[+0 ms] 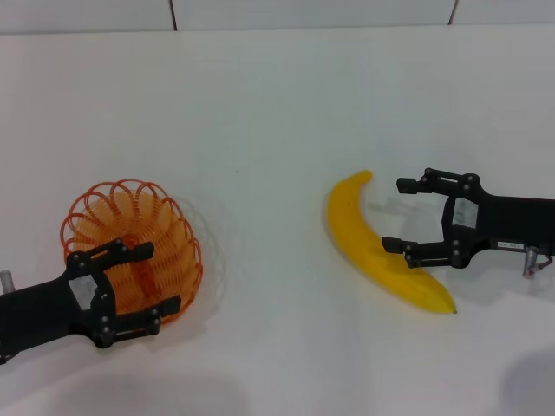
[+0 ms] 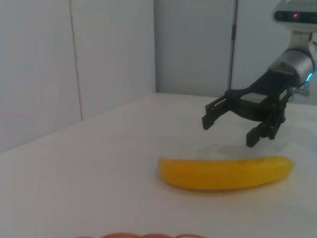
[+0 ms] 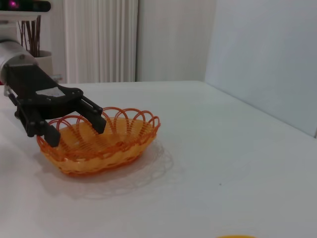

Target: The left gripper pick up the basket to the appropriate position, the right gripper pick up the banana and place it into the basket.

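While both arms are reaching in over the white tabletop (image 1: 277,113), neither claw is holding anything. The left gripper (image 1: 146,279), a black two-fingered claw with linkage fingers and a small white label, is hanging with its fingers (image 1: 130,251) spread wide over the near rim of the small oval orange woven-wire basket (image 1: 130,217). One fingertip is sitting above the inner wall of the basket, the other is reaching over the looped rim nearer the robot, and the basket's inside is lying between them. In the right wrist view, this claw (image 3: 77,130) is hovering at rim height with the basket (image 3: 124,139) resting flat on the table beyond its fingertips; whether the tips are touching the wire cannot be told.

The right gripper (image 1: 401,215), a black claw on an arm with a silver wrist cylinder, is also standing wide open. The large smooth bright yellow curved banana (image 1: 375,247) is lying on the table just off its fingertips, with the nearer finger (image 1: 416,250) overlapping the fruit's middle stretch and the farther finger beside the upper end. From the left wrist view, that claw (image 2: 229,130) is floating slightly above and behind the banana (image 2: 225,172), apart from it.
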